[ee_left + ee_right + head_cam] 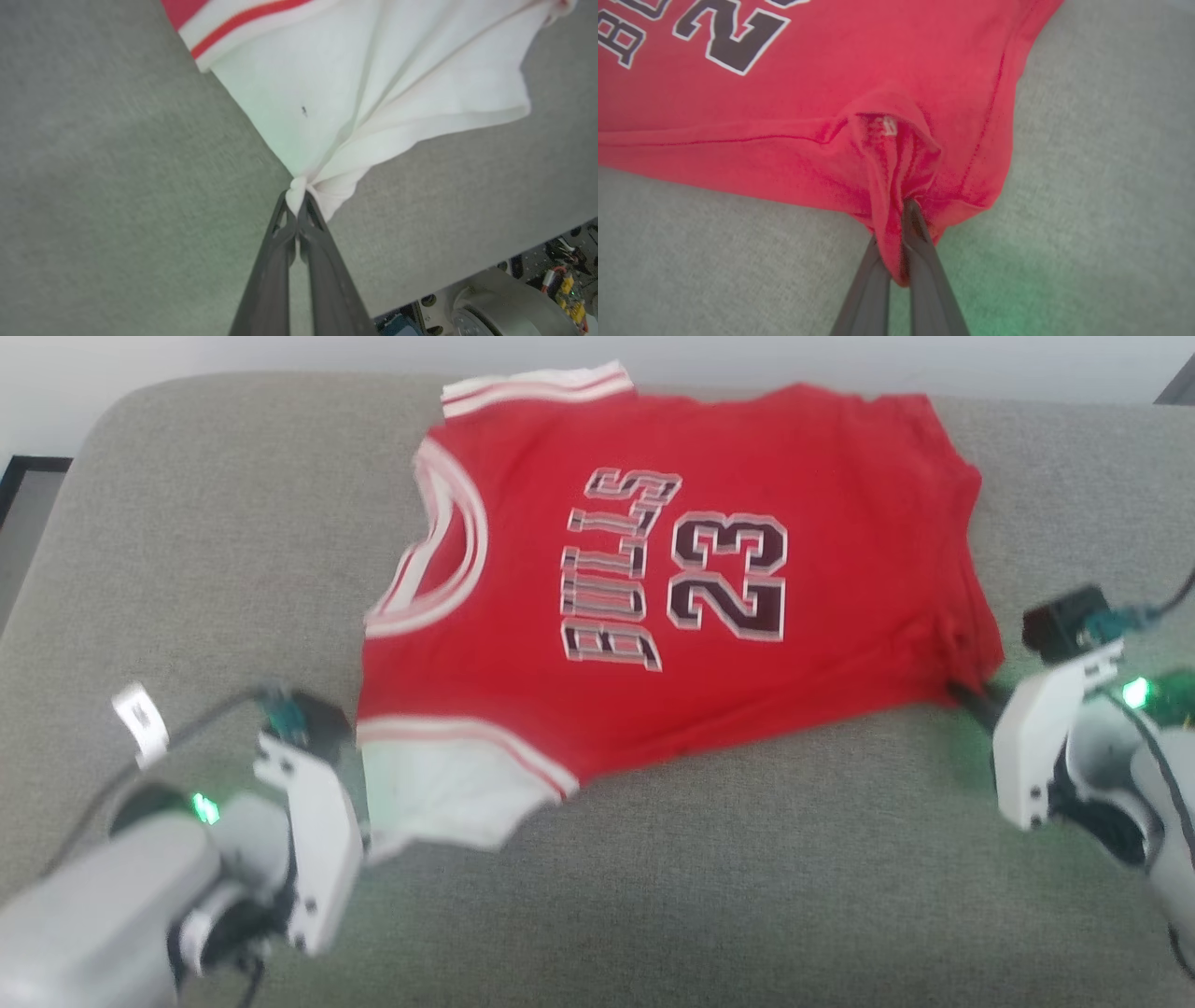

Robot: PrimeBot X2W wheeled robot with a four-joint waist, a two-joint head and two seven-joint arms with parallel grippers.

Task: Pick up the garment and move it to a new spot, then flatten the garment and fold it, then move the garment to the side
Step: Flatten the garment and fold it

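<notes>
The garment [653,579] lies print-up on the grey cushion [187,541]. The left gripper [297,199] is clamped on the white sleeve [373,84] tip; the right gripper [896,233] is clamped on a bunched hem corner. Risk: both pinches are small, so uneven tension could pull one free or crease the body.

Head camera is looking down on the garment [653,569] — wrist cameras are viewing, close up, its seven- and four-o'clock corners.

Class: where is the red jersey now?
The red jersey lies centre of the head view on the grey cushion, held between left gripper and right gripper.
</notes>
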